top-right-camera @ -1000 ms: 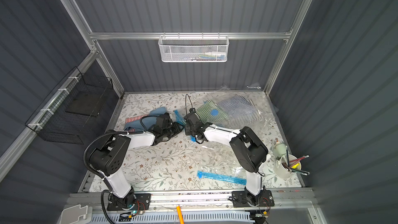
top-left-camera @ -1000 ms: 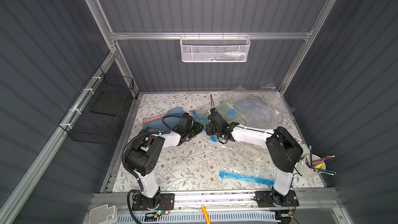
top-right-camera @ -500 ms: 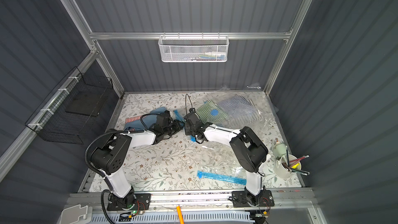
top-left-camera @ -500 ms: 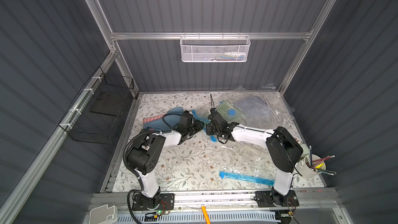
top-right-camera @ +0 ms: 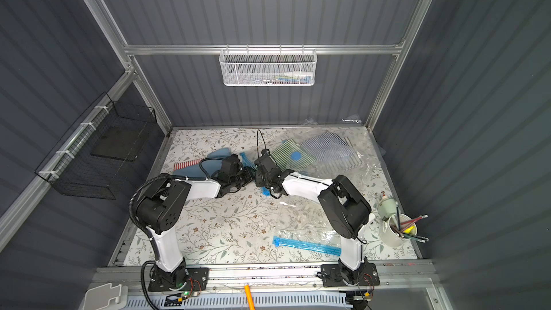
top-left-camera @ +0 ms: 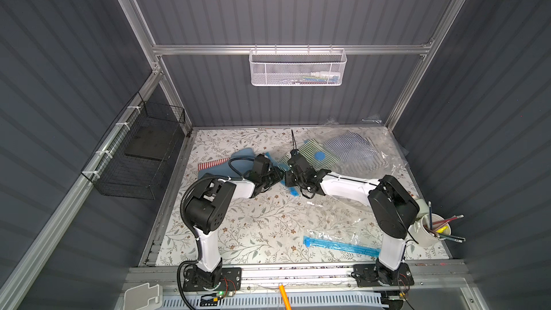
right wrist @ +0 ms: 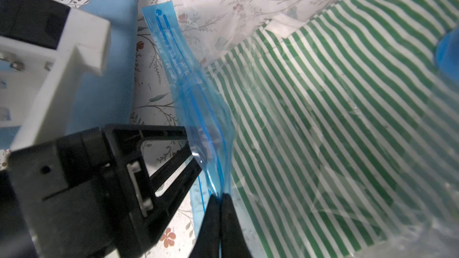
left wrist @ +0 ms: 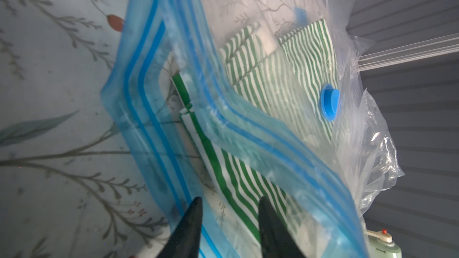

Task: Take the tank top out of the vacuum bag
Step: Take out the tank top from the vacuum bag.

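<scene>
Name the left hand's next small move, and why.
Probably ease the left hand forward and close on the green-striped tank top: it is open at the mouth of the vacuum bag, held open by the right hand pinching the zip strip.

The flowery white desk [top-left-camera: 262, 222] holds a clear plastic vacuum bag [top-left-camera: 311, 147], a soft blue cloth [top-left-camera: 243, 156] and a white pencil cup [top-left-camera: 425, 235].

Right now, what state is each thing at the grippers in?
vacuum bag: mouth open, zip strip parted.
tank top: folded, inside the vacuum bag, not yet pulled out.
left gripper: open, fingertips at the bag mouth.
right gripper: shut on the vacuum bag's blue zip edge.
</scene>
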Controlling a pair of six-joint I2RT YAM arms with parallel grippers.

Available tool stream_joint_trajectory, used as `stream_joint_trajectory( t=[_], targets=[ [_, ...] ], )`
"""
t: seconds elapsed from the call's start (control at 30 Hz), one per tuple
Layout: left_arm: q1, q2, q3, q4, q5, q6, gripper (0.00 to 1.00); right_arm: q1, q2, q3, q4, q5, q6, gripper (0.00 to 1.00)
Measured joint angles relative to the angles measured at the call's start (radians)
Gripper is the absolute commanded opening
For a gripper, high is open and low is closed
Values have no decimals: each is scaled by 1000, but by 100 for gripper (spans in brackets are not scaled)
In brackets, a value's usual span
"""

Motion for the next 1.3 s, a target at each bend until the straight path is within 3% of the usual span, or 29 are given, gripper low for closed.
stream_joint_trajectory(
  t=[0.2,0.53,0.7,0.83,0.87,0.93,1.13,1.3],
  targets=[
    [0,41,11,42,-5,-18,48,0,0,0,10,-15,0,0],
    [-1,83,28,117,2,-75,46,-2,-3,0,26,-22,12,0],
    [-10,99,28,144,1,-106,40,-2,-4,0,34,-27,19,0],
    [-18,123,28,187,-2,-133,25,-6,-4,-2,37,-30,19,0],
    [-19,128,28,192,-2,-138,21,-7,-4,-2,39,-32,20,0],
    [-20,134,28,195,-2,-145,1,-9,-4,-5,41,-34,23,0],
    [-21,125,43,143,-16,-119,0,-14,-5,-16,48,-36,26,0],
    [-22,6,44,7,-59,-36,0,-19,-5,-25,51,-28,21,0]
  ],
)
